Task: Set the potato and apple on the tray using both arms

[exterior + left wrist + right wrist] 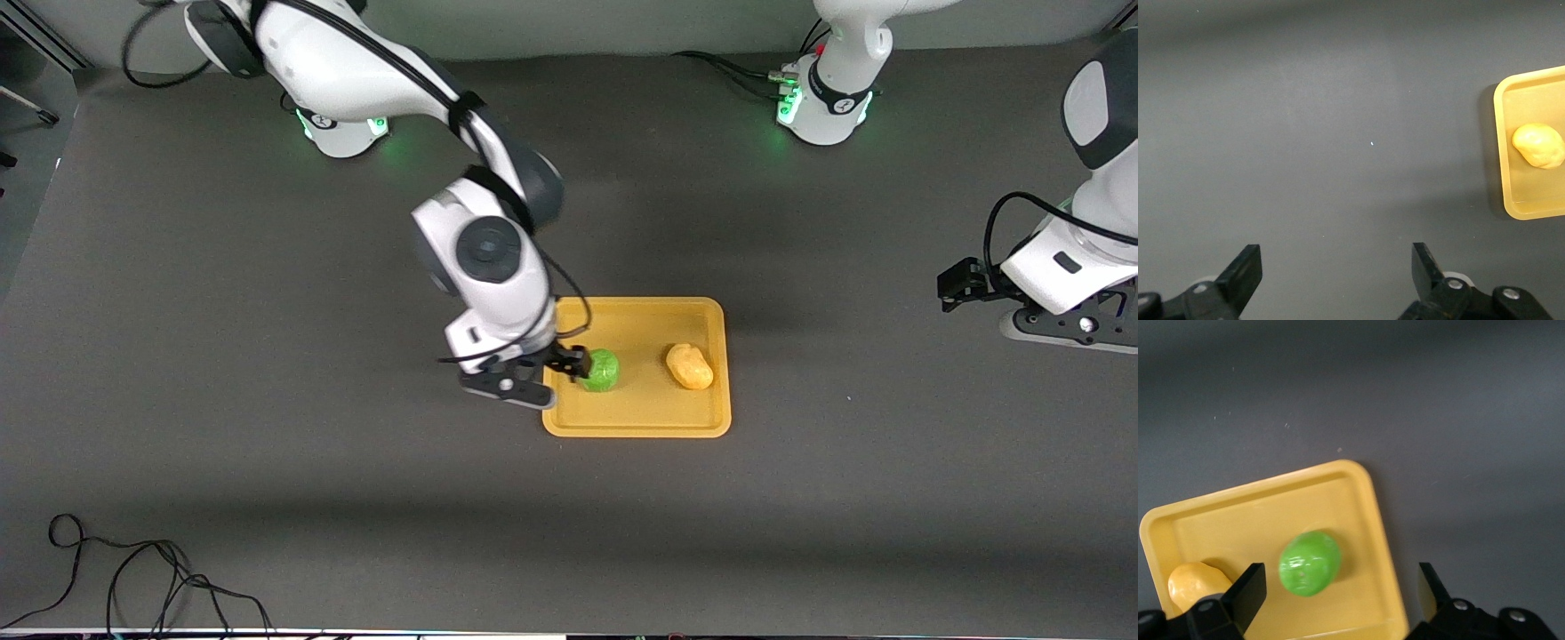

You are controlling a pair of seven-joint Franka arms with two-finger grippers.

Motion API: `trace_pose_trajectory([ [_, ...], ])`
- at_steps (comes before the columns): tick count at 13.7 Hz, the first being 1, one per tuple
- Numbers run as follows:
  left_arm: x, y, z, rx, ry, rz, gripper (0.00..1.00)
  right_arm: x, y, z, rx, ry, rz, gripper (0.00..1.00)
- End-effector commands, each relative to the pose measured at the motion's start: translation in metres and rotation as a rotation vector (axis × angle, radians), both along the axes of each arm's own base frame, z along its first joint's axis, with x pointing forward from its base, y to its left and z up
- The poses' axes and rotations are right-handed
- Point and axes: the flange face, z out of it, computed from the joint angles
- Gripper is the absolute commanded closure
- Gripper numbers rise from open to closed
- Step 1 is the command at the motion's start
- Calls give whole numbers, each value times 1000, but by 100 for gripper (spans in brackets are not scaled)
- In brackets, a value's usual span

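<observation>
The yellow-orange tray (637,430) lies mid-table. The green apple (603,370) rests on it at the end toward the right arm. The potato (690,366) rests on it at the end toward the left arm. My right gripper (569,364) is open high above the tray and the apple, holding nothing. In the right wrist view the apple (1309,563) lies free on the tray (1258,484) below the spread fingers of the right gripper (1338,590), with the potato (1195,583) beside it. My left gripper (962,286) is open and empty over bare table at the left arm's end.
The left wrist view shows its open gripper (1336,267) over dark table, with the tray's corner (1507,167) and the potato (1538,145) at the edge. Black cables (133,578) lie at the table's near edge, toward the right arm's end.
</observation>
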Motion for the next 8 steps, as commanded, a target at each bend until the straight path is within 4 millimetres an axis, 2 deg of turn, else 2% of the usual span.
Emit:
trace_pose_trajectory([
  [1, -4, 2, 4, 0, -2, -21, 0, -8, -81, 37, -27, 16, 48, 0],
  [3, -4, 2, 4, 0, 1, -21, 0, -7, -136, 63, -51, 49, 94, 0],
  [4, -5, 3, 3, -5, 6, -16, 0, -9, -161, 83, -56, 51, 95, 0],
  [5, -4, 3, 2, -6, 3, -17, 0, -16, -174, 105, -67, 44, 119, 0],
  [6, -2, 3, 1, -7, -6, -19, 0, -18, -196, 127, -67, 42, 124, 0],
  [8, 1, 4, 0, -9, -17, -22, 0, -34, -238, 177, -58, 43, 110, 0],
])
